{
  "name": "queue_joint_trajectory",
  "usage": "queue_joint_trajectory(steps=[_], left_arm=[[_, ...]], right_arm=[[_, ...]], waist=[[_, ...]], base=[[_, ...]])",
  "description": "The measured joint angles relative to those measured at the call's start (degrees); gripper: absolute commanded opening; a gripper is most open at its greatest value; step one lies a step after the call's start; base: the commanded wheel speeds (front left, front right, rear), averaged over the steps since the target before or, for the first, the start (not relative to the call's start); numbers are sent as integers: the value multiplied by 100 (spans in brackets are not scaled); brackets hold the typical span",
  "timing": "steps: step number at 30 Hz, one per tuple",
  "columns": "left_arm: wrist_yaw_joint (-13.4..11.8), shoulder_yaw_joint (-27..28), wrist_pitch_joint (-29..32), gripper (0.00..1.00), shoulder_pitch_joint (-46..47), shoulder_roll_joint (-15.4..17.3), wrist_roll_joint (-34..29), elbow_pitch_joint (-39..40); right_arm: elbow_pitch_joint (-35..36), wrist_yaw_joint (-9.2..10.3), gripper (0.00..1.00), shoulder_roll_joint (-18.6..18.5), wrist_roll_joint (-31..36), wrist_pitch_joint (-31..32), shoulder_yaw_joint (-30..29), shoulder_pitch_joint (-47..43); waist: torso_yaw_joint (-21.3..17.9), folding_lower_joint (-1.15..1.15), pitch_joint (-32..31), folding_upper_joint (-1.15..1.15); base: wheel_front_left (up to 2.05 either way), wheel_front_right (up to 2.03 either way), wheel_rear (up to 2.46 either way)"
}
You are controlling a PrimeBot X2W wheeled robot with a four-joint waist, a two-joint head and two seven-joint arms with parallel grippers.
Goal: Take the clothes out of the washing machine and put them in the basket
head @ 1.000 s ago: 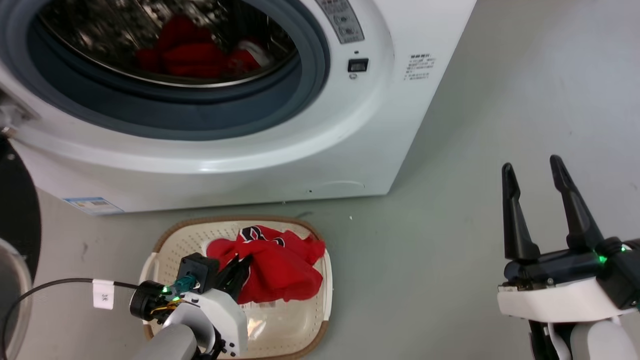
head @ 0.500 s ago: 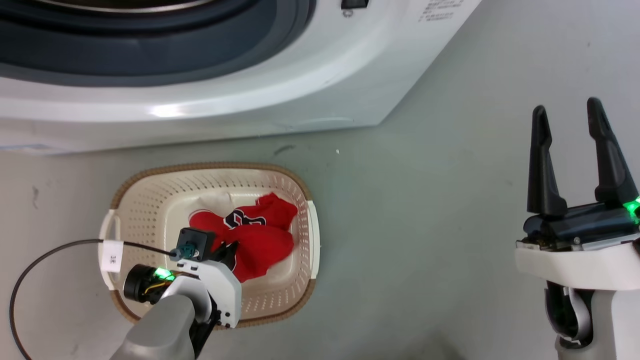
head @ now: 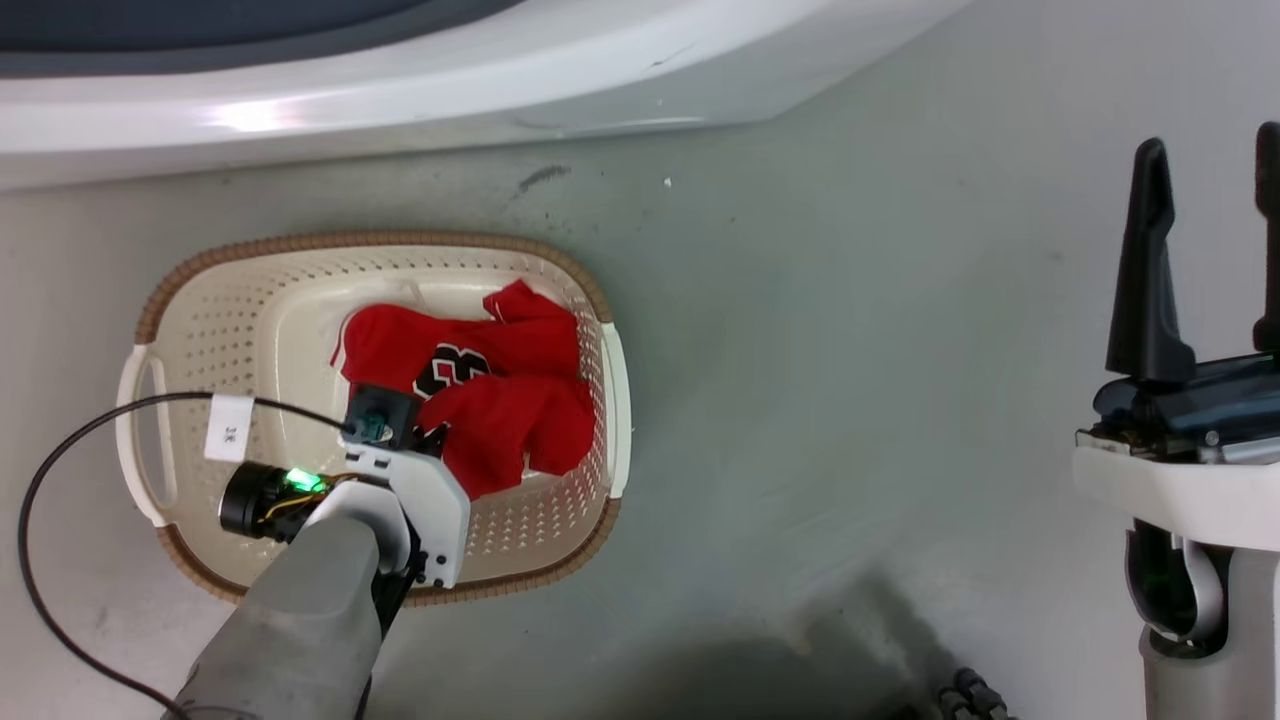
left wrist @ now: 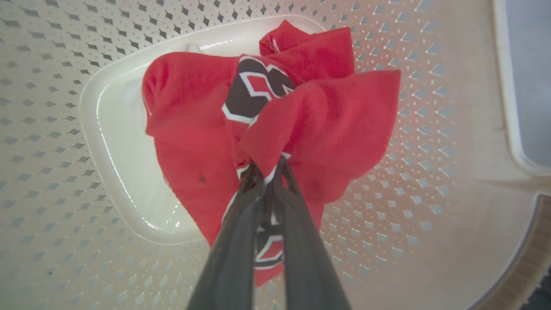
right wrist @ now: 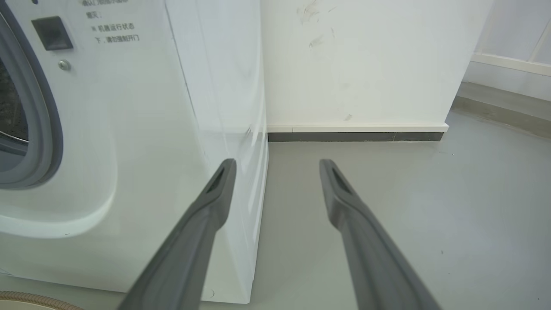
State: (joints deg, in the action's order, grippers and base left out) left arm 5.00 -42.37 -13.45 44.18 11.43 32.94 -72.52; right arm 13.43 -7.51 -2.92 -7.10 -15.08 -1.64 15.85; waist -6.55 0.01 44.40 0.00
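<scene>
Down inside the basket (head: 250,330), on the floor (head: 850,350) just before the washing machine (head: 400,90), the left gripper (left wrist: 267,165) has its jaws clamped on a fold of the red jersey (left wrist: 189,129), whose bulk lies on the basket's base. Well to the right, the right gripper (right wrist: 277,163) hovers above the floor, jaws wide apart.

I see a grey floor (head: 850,350). The basket (head: 370,238) stands on it, near the washer (head: 400,100). A dark scuff (head: 543,177) marks the floor between them.
</scene>
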Motion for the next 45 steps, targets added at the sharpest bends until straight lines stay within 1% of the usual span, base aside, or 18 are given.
queue_joint_trajectory(steps=[5,9,10,11,12,16,23,27,32,36,40,43,45], left_arm=[[-108,-158,204,0,274,-21,-134,-69],[-165,-197,388,0,343,-11,-157,-105],[-165,-197,438,16,342,-11,-142,-112],[-165,-197,458,75,342,-12,-136,-113],[-172,-214,442,100,341,-9,-145,-111],[-166,-214,438,100,209,-27,-90,-116],[-244,-169,-36,100,-126,-92,2,-121],[-304,-60,-144,100,-396,-118,43,23],[-549,249,-162,100,-804,-21,-127,993],[-756,715,-160,100,-1293,122,-363,1744],[-876,1174,-162,100,-1727,168,-731,2484],[-912,1522,-162,100,-2052,215,-1016,2965],[-947,1747,-162,100,-2234,189,-1192,3265]], right_arm=[[46,0,100,1,2,0,4,96],[45,0,100,1,4,0,8,178],[36,0,100,1,4,0,10,180],[22,0,100,0,4,0,15,181],[10,0,100,0,2,0,27,181],[-41,0,100,0,-25,0,74,181],[-208,0,100,2,-14,0,219,35],[-298,0,100,2,11,0,297,-111],[-388,0,100,1,32,0,310,-354],[-439,0,100,2,57,0,365,-535],[-511,0,100,2,67,0,391,-733],[-544,0,100,2,94,0,401,-848],[-564,0,100,1,104,0,410,-922]], waist=[[37,0,308,0],[44,0,417,0],[37,0,410,0],[29,0,390,0],[20,0,364,0],[-3,0,176,0],[35,-1,-382,0],[89,-1,-775,0],[176,-1,-1284,0],[255,-1,-1669,0],[331,-2,-2042,0],[383,-2,-2301,0],[416,-2,-2459,0]], base=[[0,0,0],[0,0,0],[0,0,0],[0,0,0],[0,0,0],[0,0,0],[0,0,0],[0,0,0],[0,0,0],[0,0,0],[0,0,0],[0,0,0],[0,0,0]])
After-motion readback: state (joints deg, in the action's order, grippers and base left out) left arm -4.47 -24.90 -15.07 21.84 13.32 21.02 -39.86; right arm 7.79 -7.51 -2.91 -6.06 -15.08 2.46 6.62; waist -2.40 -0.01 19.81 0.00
